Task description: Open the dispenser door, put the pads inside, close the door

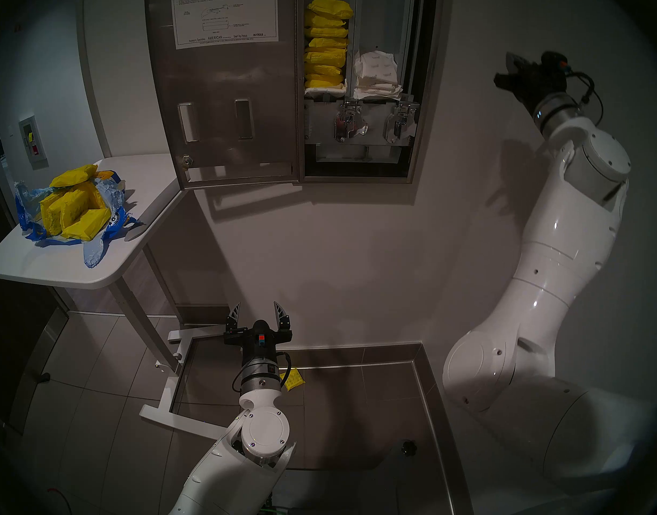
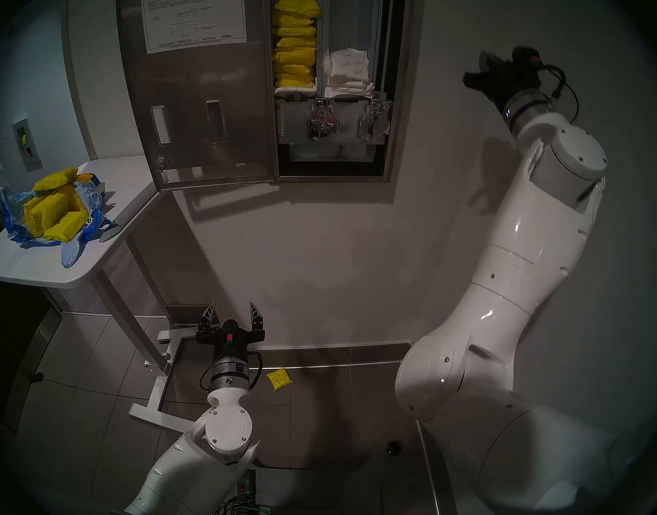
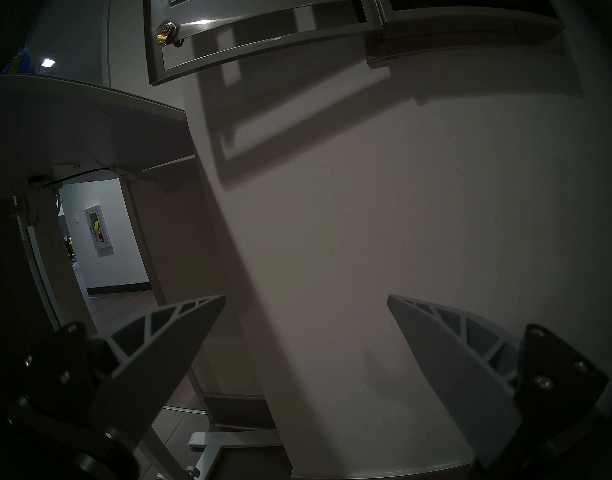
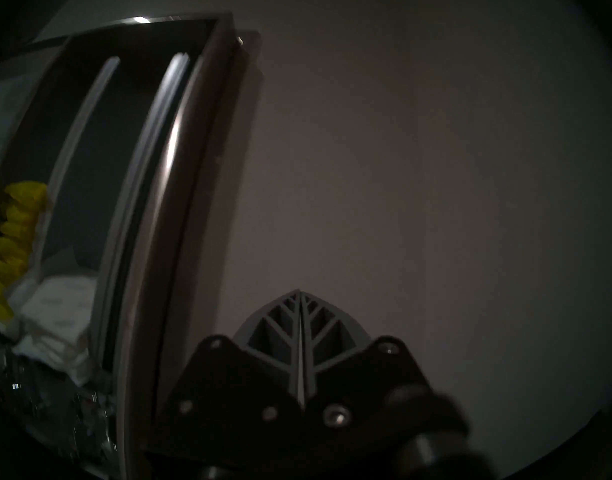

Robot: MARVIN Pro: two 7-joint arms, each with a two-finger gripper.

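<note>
Right end effector [image 1: 505, 75] clamped shut on nothing, right of the dispenser [image 1: 420, 94]; remaining pads [image 1: 72, 209] sit far left on the surface [image 1: 59, 272], nearer my empty wide-open left end effector [image 1: 258, 311].

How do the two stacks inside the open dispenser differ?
The left stack is yellow-wrapped pads; the right stack is white-wrapped packets. The yellow one rises nearly to the frame's top edge; the white one is far shorter, leaving most of its chute bare. The yellow pads lie fairly flat; the top white packet stands tilted. Both rest just above the lever mechanisms.
</note>
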